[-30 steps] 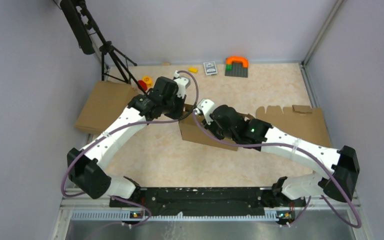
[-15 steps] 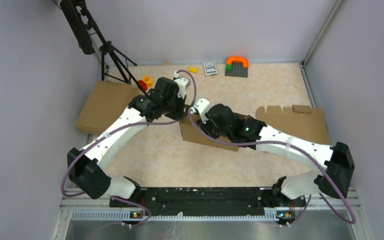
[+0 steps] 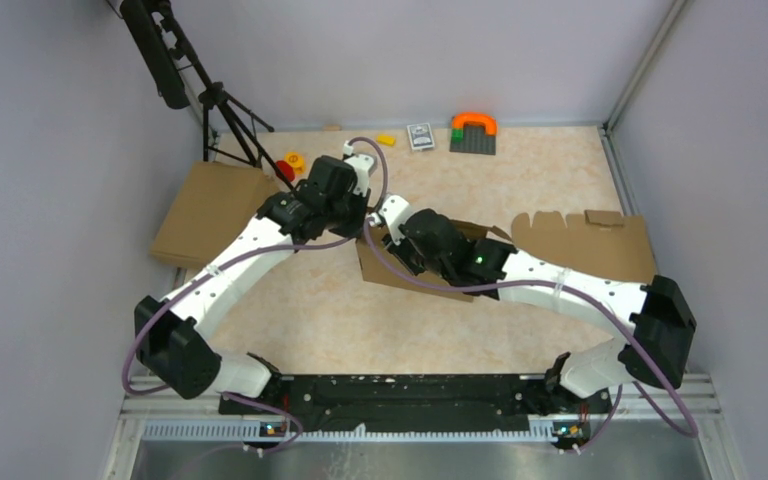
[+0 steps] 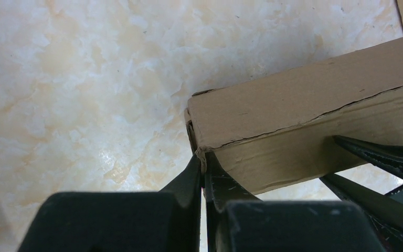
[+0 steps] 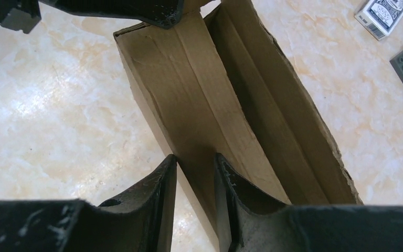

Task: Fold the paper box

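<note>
No words, numbers or brand marks can be read in any view. The small card pack (image 3: 420, 135) at the far edge of the table (image 3: 340, 310) bears a dark printed pattern, too blurred to decipher. The paper box (image 5: 199, 105) shows plain brown cardboard.

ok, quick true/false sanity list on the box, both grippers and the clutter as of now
1. The left gripper pinches a corner of the paper box. True.
2. The right gripper has its fingers either side of one long edge of the box. True.
3. The box is closed on top. False: it is open, and the right wrist view looks straight into it.
4. The card deck lies inside the box. False: it lies on the table near the far edge, apart from the box.
5. A flat cardboard blank lies to the right of the box. True.
</note>
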Robot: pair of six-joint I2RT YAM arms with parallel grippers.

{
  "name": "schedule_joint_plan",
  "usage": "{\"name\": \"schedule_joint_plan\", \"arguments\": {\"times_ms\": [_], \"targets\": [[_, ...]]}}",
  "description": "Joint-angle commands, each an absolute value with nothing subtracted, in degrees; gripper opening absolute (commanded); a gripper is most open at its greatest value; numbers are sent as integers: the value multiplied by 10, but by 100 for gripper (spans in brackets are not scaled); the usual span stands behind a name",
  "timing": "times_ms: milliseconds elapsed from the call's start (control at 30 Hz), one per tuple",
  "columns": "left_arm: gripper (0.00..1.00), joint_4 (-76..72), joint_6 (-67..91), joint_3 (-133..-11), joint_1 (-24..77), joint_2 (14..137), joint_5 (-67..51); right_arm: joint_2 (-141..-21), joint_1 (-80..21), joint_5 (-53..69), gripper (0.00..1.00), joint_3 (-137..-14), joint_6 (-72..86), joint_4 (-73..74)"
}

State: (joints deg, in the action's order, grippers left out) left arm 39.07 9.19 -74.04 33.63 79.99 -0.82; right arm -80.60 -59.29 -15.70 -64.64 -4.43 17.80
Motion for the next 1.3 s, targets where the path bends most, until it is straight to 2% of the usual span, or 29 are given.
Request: {"name": "schedule_joint_plan", "arguments": {"times_ms": [0, 433, 733, 933, 1133, 1267], "targets": [[0, 410, 108, -715, 355, 793, -42, -824, -605, -168, 28, -659, -28, 134], [0, 382, 145, -642, 364, 745, -12, -818, -605, -167, 27, -656, -21, 140], [22, 388, 136, -672, 364, 746, -5, -808, -605, -121, 27, -650, -30, 130], [46, 402, 140, -694, 364, 745, 29, -801, -605, -112, 27, -644, -35, 127], [59, 412, 142, -699, 363, 722, 61, -804, -605, -113, 27, -646, -38, 133], [64, 425, 140, -703, 363, 711, 65, -804, -605, -111, 27, -646, -39, 132]]}}
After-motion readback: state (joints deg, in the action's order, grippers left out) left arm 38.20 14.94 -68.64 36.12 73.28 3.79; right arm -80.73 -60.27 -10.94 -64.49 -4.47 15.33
